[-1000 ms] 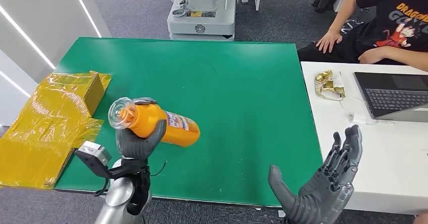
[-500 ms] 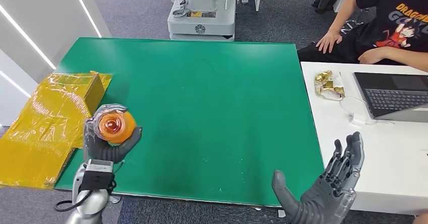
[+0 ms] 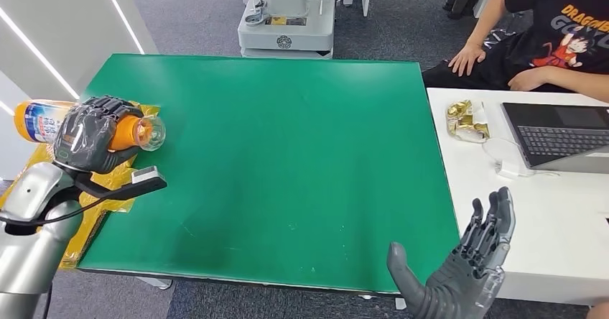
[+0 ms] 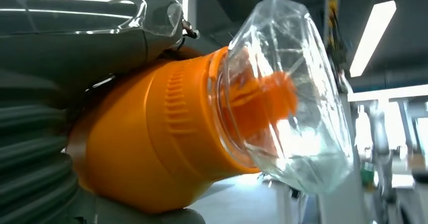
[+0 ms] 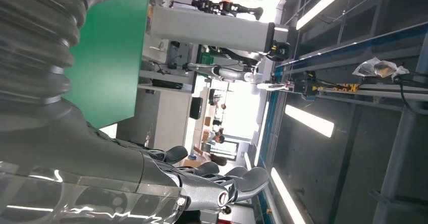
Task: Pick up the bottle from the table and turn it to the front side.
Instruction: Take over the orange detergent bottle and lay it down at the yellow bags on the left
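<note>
The green surface (image 3: 287, 154) lay wide before the robot, with yellow packaging (image 3: 43, 197) on it along its left edge. Above that edge, the left robot hand (image 3: 90, 141) grasped the orange bottle (image 3: 43, 120), held lying sideways in the air, its clear cap (image 3: 149, 133) pointing toward the surface's middle. Beyond the surface's near right corner, the right robot hand (image 3: 459, 269) hung released, fingers spread, holding nothing.

Left hand (image 4: 55, 82) grips orange bottle (image 4: 151, 148); clear cap (image 4: 298, 98) over nozzle.
</note>
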Controlling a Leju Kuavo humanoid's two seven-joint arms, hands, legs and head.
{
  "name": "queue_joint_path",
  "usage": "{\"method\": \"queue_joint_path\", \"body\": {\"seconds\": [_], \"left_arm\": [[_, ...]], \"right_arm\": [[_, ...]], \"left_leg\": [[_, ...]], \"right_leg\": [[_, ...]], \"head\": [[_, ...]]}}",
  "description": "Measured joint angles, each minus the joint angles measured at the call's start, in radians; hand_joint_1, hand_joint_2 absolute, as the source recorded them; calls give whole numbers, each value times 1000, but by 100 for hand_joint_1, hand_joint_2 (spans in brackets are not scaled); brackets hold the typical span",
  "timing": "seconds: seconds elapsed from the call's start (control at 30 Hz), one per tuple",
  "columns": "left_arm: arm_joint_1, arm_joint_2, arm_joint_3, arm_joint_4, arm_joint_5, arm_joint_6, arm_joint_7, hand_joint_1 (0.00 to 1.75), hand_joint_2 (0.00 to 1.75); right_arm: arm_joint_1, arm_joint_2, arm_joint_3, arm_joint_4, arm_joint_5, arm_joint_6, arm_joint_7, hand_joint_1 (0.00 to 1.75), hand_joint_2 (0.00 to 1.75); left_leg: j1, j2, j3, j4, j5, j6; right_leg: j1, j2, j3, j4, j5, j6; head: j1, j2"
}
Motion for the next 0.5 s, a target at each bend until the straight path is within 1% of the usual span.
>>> {"method": "queue_joint_path", "body": {"seconds": [0.13,0.23,0.33,0.5], "left_arm": [[-88,78,-85,86,-67,-113,-5,175,175],[-154,116,-156,160,-83,-166,-17,175,175],[-213,132,-218,246,-87,-190,-25,175,175],[-294,135,-301,411,-84,-195,-42,175,175]], "right_arm": [[1,-1,-1,0,-2,9,-1,0,175],[3,-1,-2,-3,2,15,1,0,175],[7,-1,-2,-10,13,15,7,0,175],[16,0,-4,-29,31,13,24,0,175]], "left_leg": [[0,0,0,0,0,0],[0,0,0,0,0,0],[0,0,0,0,0,0],[0,1,0,0,0,0]], "right_leg": [[0,0,-1,0,0,0],[0,1,-1,0,0,0],[0,1,-1,0,0,0],[0,1,-1,0,0,0]], "head": [[0,0],[0,0],[0,0],[0,0]]}}
